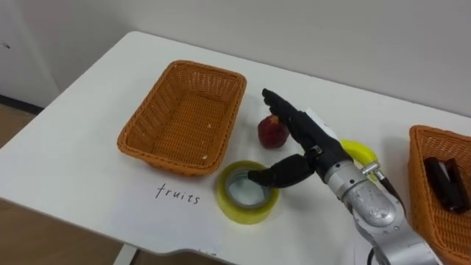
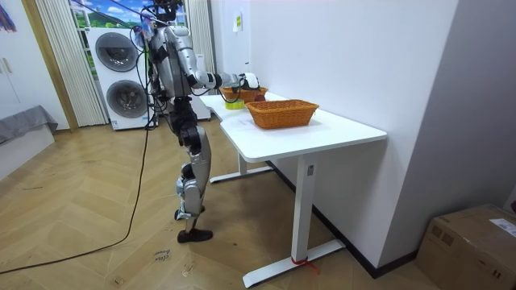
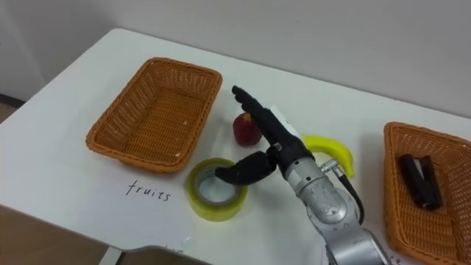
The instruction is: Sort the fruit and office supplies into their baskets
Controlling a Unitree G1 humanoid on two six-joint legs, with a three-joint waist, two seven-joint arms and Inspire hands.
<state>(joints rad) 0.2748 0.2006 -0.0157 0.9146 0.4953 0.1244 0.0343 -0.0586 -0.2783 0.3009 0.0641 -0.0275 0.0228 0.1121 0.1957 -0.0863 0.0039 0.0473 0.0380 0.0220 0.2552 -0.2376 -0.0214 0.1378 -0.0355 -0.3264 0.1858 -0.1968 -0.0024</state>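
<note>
My right hand (image 1: 313, 136) reaches out over the white table (image 1: 88, 162), open, with straight fingers pointing at the red apple (image 1: 271, 132) and nearly touching it. Its thumb hangs over the yellow tape roll (image 1: 246, 193), which lies flat just in front of the apple. A banana (image 1: 359, 151) lies behind the wrist, partly hidden. The left wicker basket (image 1: 184, 118) is empty, and "fruits" is handwritten on the table before it. The right wicker basket (image 1: 434, 191) holds a dark office item (image 1: 447, 184). In the room view I stand at the table's long side with that arm stretched out over it.
The table's near edge (image 1: 184, 250) runs close below the tape roll. A pale wall stands right behind the table. In the room view, a washer and dryer (image 2: 117, 76) stand behind me, and a cardboard box (image 2: 472, 242) sits on the floor at the right.
</note>
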